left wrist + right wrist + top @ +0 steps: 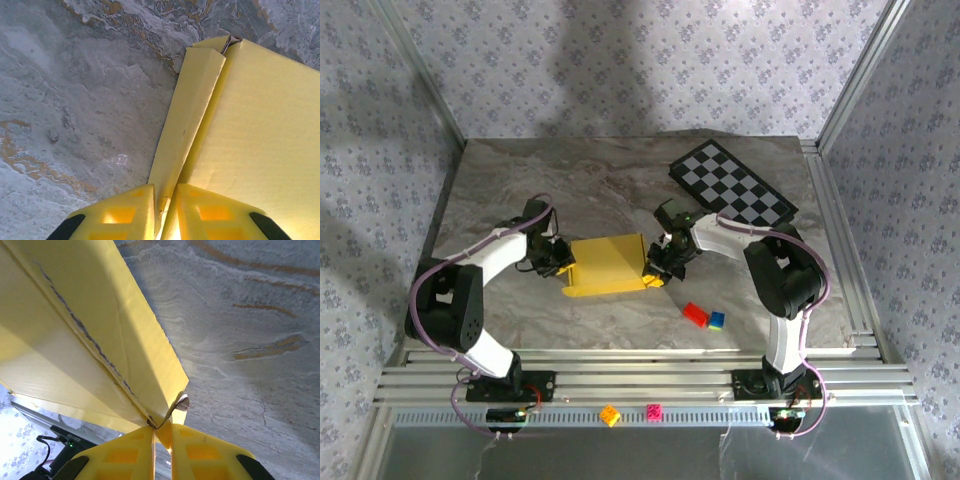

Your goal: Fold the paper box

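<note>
Pinching at both ends, is that the state? — A

Not yet, just the right end. Left gripper [164,202]: fingers [125,212] part open, with the thin edge of a side flap [192,110] between them, not yet nipped. Right gripper [161,426]: squeezed onto the opposite corner of the paper box [608,264]. — B

Box location? — A

Mid table [520,190], between the two grippers, long side across. Checkerboard mat [732,183] is well apart at the far right. Red brick [696,314] and blue brick [717,320] sit near the box's near-right corner, not touching it. — B

Tips for the step? — A

My read: it's a flap fold, with the other end held as an anchor. Swing the left flap about its crease instead of dragging the whole sheet. The right hold must be firm and fixed, since thin card slips or tears at a corner pinch. Go slow, low to the table, and don't let the big panel bow. — B

Hard to make out? — A

Plenty. From above, the fingertips are too small and tucked under to read. The wrist views crop the box, so slots and tabs are hard to place, and I can't tell how the inside is laid out. There's a small curl [181,402] at the right-hand corner; tab or crumpled card, can't say. I also can't tell whether the box lies flat on the table or is lifted a touch, nor how deep the card sits in either gripper. — B
</note>
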Robot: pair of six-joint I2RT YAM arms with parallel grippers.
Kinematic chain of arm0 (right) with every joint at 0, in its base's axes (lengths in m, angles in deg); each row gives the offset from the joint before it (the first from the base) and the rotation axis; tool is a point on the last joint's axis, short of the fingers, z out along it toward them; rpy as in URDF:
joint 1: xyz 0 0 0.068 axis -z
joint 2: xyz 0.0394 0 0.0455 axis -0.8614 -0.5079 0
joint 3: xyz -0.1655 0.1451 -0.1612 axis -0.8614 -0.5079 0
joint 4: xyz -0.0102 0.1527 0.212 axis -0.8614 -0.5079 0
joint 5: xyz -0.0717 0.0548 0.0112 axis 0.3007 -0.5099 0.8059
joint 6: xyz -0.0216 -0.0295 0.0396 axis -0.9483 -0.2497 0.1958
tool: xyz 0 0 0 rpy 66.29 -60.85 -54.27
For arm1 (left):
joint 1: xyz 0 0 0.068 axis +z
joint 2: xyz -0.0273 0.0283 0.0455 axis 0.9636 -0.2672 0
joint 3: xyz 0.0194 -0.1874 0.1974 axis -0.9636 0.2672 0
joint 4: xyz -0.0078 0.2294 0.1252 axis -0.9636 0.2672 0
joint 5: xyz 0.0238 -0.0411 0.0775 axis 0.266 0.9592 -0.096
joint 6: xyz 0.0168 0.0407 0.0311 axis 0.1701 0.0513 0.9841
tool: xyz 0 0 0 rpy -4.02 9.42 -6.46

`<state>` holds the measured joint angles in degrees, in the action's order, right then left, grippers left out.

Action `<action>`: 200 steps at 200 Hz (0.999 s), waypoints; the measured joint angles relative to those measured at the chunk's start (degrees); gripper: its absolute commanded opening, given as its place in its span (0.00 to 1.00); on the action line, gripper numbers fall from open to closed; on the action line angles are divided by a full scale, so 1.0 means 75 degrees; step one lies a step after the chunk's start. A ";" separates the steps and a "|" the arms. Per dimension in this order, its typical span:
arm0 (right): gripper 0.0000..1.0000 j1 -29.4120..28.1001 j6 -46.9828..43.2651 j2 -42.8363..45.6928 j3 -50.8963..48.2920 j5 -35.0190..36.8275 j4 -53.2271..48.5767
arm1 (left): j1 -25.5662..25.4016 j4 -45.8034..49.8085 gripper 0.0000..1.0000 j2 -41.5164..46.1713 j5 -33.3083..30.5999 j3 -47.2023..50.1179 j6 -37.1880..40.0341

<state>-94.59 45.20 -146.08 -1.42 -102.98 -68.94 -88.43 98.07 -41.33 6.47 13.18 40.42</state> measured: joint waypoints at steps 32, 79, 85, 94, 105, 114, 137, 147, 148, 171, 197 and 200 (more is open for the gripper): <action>0.15 0.0000 0.0000 0.0000 0.0000 0.0000 0.0000 | -0.0017 0.0044 0.20 0.0035 -0.0143 -0.0003 0.0050; 0.15 0.0000 0.0000 0.0000 0.0000 0.0003 0.0000 | -0.0017 -0.0125 0.12 0.0061 -0.0029 0.0064 0.0017; 0.15 0.0006 0.0000 0.0000 0.0000 0.0012 0.0000 | 0.0000 -0.0166 0.13 0.0058 0.0012 0.0076 0.0012; 0.15 0.0017 0.0000 0.0000 0.0000 0.0012 0.0000 | 0.0009 -0.0213 0.13 0.0052 0.0050 0.0090 0.0015; 0.15 0.0038 0.0000 0.0000 0.0000 0.0015 -0.0003 | 0.0006 -0.0259 0.14 0.0026 0.0079 0.0093 0.0015; 0.15 0.0050 0.0000 0.0000 0.0000 0.0015 -0.0003 | 0.0006 -0.0306 0.15 -0.0006 0.0099 0.0093 0.0015; 0.15 0.0067 0.0000 0.0000 0.0000 0.0015 -0.0015 | 0.0009 -0.0391 0.16 -0.0052 0.0157 0.0099 0.0017; 0.15 0.0079 0.0000 0.0000 0.0000 0.0015 -0.0017 | 0.0006 -0.0405 0.19 -0.0052 0.0154 0.0105 0.0017; 0.15 0.0079 0.0000 0.0000 0.0000 0.0015 -0.0017 | 0.0006 -0.0405 0.19 -0.0052 0.0157 0.0105 0.0020; 0.15 0.0087 0.0000 0.0000 0.0000 0.0012 -0.0023 | 0.0015 -0.0402 0.23 -0.0038 0.0090 0.0143 0.0041; 0.15 0.0099 0.0000 0.0000 0.0000 0.0012 -0.0023 | 0.0087 -0.0455 0.20 0.0047 0.0108 0.0224 0.0041; 0.15 0.0099 0.0000 0.0000 0.0000 0.0012 -0.0023 | 0.0108 -0.0469 0.20 0.0050 0.0137 0.0239 0.0044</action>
<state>-93.84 45.20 -146.08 -1.42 -102.89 -69.11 -87.62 94.55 -40.96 7.50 14.97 40.75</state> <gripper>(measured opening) 0.151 0.216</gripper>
